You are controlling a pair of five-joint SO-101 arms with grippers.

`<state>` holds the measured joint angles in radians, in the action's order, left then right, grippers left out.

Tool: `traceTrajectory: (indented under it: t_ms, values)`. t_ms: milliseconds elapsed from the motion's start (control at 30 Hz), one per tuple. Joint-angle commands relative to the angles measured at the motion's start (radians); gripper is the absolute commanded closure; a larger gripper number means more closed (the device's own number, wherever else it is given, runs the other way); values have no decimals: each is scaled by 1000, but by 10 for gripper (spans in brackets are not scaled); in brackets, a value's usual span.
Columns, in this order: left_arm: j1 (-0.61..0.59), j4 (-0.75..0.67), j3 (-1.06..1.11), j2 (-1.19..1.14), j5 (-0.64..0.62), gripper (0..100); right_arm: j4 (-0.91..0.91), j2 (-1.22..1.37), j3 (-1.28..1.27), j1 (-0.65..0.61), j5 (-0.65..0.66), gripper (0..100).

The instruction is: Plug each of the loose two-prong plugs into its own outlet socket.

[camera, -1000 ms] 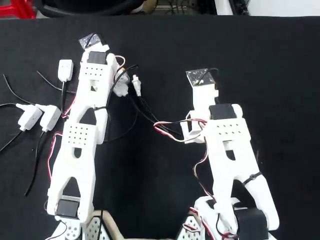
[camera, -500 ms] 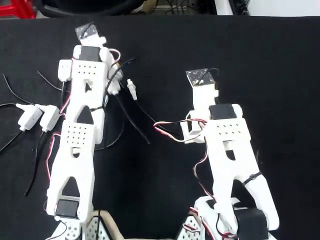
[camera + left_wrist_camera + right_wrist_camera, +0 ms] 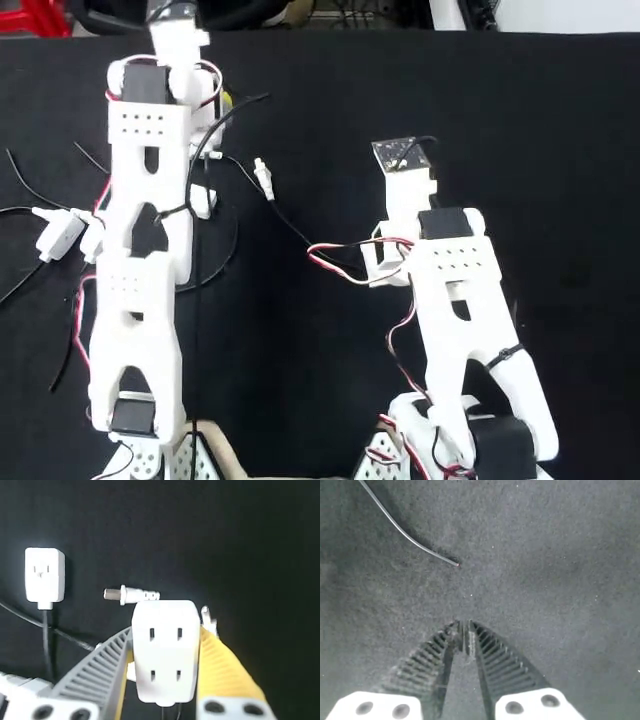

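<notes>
My left gripper (image 3: 165, 630) is shut on a white outlet block (image 3: 164, 650) with two pairs of slots, held between a grey and a yellow finger. Just past the block, a loose white two-prong plug (image 3: 131, 594) lies on the black cloth; the high view shows the same plug (image 3: 265, 178) right of the left arm (image 3: 148, 130). A second white socket (image 3: 45, 575) with a black cable lies further off. My right gripper (image 3: 464, 627) is shut on nothing, just over bare cloth, and sits mid-table (image 3: 400, 158).
Two more white sockets (image 3: 60, 232) with black cables lie at the left edge, partly behind the left arm. A loose black wire end (image 3: 420, 547) lies ahead of the right gripper. The cloth to the right of the right arm is bare.
The left arm has risen, carrying the outlet block. The loose plug and its cable shifted slightly left. The right arm has not moved.
</notes>
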<state>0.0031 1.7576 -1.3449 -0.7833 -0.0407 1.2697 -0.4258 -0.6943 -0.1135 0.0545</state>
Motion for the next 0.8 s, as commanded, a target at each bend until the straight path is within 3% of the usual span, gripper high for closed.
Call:
traceTrajectory:
  t_ms: [0, 433, 633, 767]
  values:
    - [28, 6, 318, 261, 147, 970, -15, 4, 2, 17, -8, 986]
    - [188, -12, 1377, 1042, 535, 970, -15, 4, 1, 17, -8, 986]
    - [252, -410, 2023, 1235, 594, 970, -17, 4, -12, 15, -8, 986]
    - [300, -649, 2325, 1329, 667, 970, -41, 4, -22, 17, -8, 986]
